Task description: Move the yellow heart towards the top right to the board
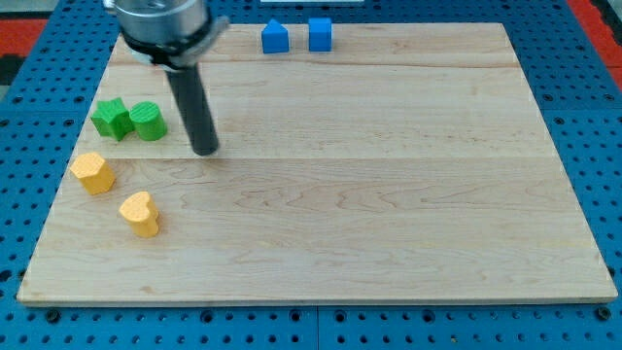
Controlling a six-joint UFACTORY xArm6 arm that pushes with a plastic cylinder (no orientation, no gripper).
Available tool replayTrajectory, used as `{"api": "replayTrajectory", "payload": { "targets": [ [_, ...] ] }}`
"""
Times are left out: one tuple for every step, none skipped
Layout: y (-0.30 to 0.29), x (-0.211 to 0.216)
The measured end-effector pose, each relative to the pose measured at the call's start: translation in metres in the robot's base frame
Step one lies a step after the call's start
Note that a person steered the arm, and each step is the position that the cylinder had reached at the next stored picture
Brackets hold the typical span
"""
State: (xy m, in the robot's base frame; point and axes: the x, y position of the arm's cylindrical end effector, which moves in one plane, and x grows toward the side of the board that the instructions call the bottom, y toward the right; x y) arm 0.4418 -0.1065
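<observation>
A yellow heart [140, 213] lies near the board's lower left. A second yellow block [92, 172], roughly hexagonal, lies up and to the left of it by the left edge. My tip [205, 150] rests on the board, up and to the right of the heart and apart from it. The rod rises from the tip toward the view's top left.
A green star [112, 118] and a green round block [149, 121] sit side by side to the left of my tip. Two blue blocks [275, 37] [320, 34] stand at the board's top edge. The wooden board [389, 194] lies on a blue pegboard.
</observation>
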Motion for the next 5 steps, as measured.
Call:
{"api": "replayTrajectory", "payload": {
  "targets": [
    [0.050, 0.076],
    [0.001, 0.170],
    [-0.085, 0.173],
    [-0.163, 0.130],
    [-0.134, 0.097]
  ]
}}
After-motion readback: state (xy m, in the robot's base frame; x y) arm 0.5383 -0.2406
